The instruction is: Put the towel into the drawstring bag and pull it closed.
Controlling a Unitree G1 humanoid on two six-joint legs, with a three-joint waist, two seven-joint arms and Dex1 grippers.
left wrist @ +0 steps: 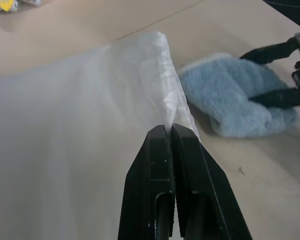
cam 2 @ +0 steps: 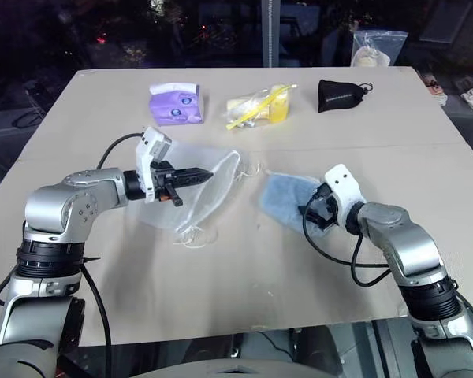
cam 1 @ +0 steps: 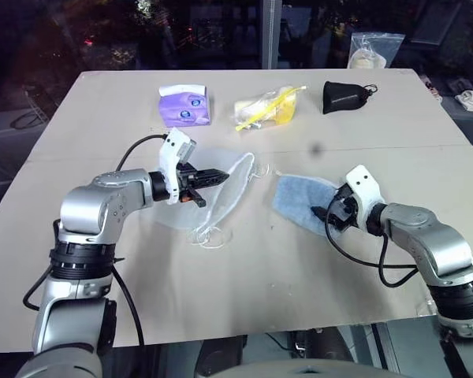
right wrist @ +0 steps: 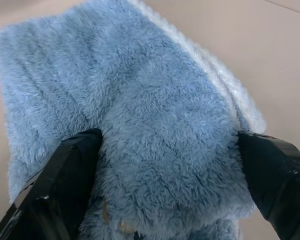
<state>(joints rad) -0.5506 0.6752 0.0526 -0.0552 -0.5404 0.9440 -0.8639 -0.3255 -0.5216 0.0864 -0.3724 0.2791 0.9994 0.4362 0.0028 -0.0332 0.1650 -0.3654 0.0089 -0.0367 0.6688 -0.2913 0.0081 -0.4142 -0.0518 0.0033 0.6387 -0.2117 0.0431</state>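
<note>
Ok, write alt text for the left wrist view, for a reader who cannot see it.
The left gripper is shut on the upper edge of the drawstring bag, a translucent white fabric held up off the tan table. Past the bag lies the light-blue fluffy towel, with the right gripper open around its far end.

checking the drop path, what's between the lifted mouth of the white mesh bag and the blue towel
Bare tan tabletop, crossed only by the thin white drawstring cords of the translucent white mesh drawstring bag; the fluffy light-blue towel lies apart from them, seen in the left eye view.
</note>
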